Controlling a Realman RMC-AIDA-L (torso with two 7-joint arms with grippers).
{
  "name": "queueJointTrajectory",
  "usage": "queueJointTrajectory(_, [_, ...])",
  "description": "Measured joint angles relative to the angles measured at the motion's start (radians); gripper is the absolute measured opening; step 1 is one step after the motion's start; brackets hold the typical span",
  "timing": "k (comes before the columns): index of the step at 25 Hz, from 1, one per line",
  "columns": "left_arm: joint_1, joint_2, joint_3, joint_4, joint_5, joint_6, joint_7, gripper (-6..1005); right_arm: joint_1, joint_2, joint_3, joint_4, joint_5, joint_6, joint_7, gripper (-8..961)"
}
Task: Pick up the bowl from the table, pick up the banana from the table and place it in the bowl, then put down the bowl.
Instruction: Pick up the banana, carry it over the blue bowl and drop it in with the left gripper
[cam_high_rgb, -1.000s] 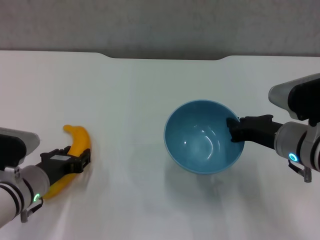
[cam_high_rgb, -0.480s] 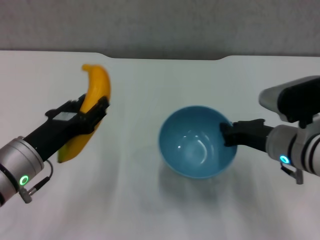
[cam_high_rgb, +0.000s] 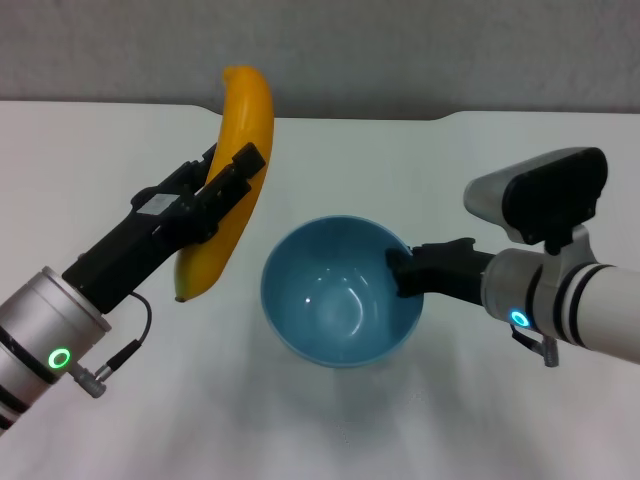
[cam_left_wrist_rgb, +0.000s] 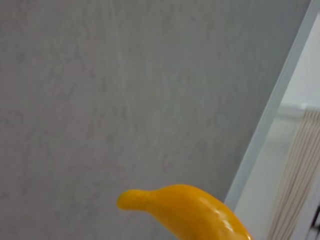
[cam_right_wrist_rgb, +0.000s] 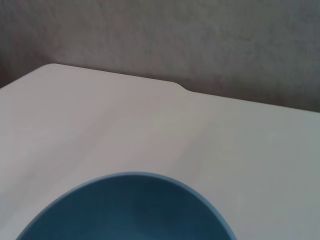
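My left gripper (cam_high_rgb: 222, 190) is shut on the yellow banana (cam_high_rgb: 232, 170) and holds it high above the white table (cam_high_rgb: 120, 160), nearly upright, to the left of the bowl. The banana's end also shows in the left wrist view (cam_left_wrist_rgb: 190, 210). My right gripper (cam_high_rgb: 403, 272) is shut on the right rim of the light-blue bowl (cam_high_rgb: 335, 300) and holds it tilted above the table. The bowl is empty. Its rim shows in the right wrist view (cam_right_wrist_rgb: 125, 210).
The table's far edge has a rounded notch (cam_high_rgb: 360, 118) in front of a grey wall (cam_high_rgb: 400, 50). Bare tabletop lies on all sides of the bowl.
My left gripper has lifted the banana off the table and carried it up and right toward the bowl. My right gripper has moved the bowl to the left.
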Motion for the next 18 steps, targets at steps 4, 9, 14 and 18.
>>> queueJointTrajectory(4, [-0.032,0.0,0.039,0.066,-0.084,-0.076,0.018,515,0.014,0.002,-0.006,-0.007,0.002,-0.002,0.0,40])
queueJointTrajectory(9, [-0.061,-0.003,0.083,0.103,-0.122,-0.09,0.044,514,0.023,0.0,-0.014,-0.029,0.024,-0.02,-0.001,40])
queueJointTrajectory(14, [-0.099,-0.004,0.144,0.158,-0.229,-0.092,0.066,513,0.026,0.0,-0.021,-0.053,0.027,-0.022,-0.003,40])
queueJointTrajectory(18, [-0.109,-0.004,0.157,0.173,-0.256,-0.093,0.071,514,0.035,0.001,-0.027,-0.059,0.027,-0.024,-0.004,40])
